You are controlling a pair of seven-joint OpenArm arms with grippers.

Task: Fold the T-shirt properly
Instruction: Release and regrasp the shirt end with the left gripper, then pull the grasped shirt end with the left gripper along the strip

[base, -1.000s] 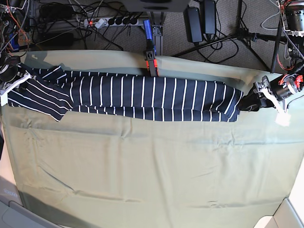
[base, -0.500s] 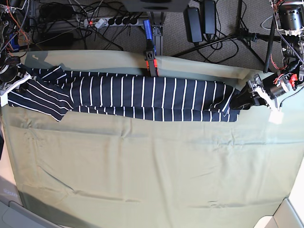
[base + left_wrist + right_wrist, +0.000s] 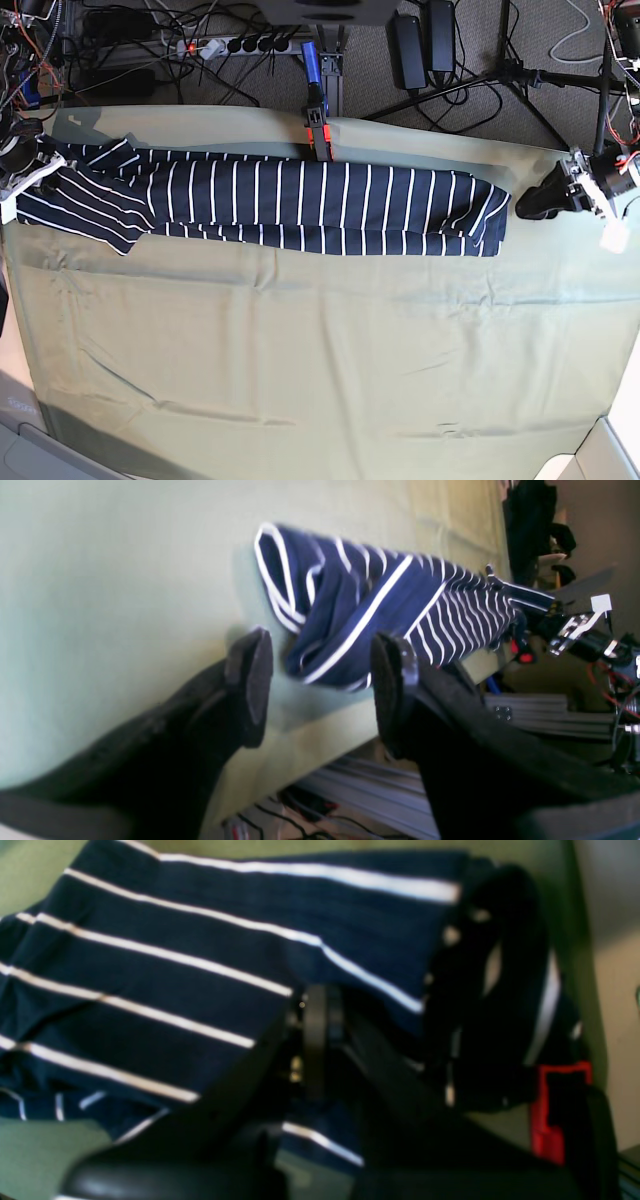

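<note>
At the base view's far left the right gripper (image 3: 22,165) is cut off by the frame edge, and its own wrist view is blurred; its dark fingers (image 3: 315,1040) are pressed together on the sleeve end of the T-shirt (image 3: 290,200), with striped fabric draped over and around them, so exactly how much cloth sits between the jaws cannot be made out. The one T-shirt lies as a long, narrow folded band along the back part of the table, running from that gripper across to the right. Behind its middle, a single blue-handled clamp (image 3: 316,115) with orange tips sits at the table's rear edge (it appears to touch the shirt's upper edge, though this is hard to confirm). The shirt's right end is a bunched, doubled fold. Just beyond it hovers the left gripper (image 3: 527,207), its two black pads (image 3: 248,680) spread wide apart with nothing between them; in its wrist view the shirt's end sits a little past the fingertips, not touching them.

A pale green cloth (image 3: 320,350) covers the whole table, lightly wrinkled. Behind the table, the floor holds a white power strip (image 3: 235,45), tangled cables, two black power adapters (image 3: 422,45) and tripod legs (image 3: 500,75). Two arms are in view in all.
</note>
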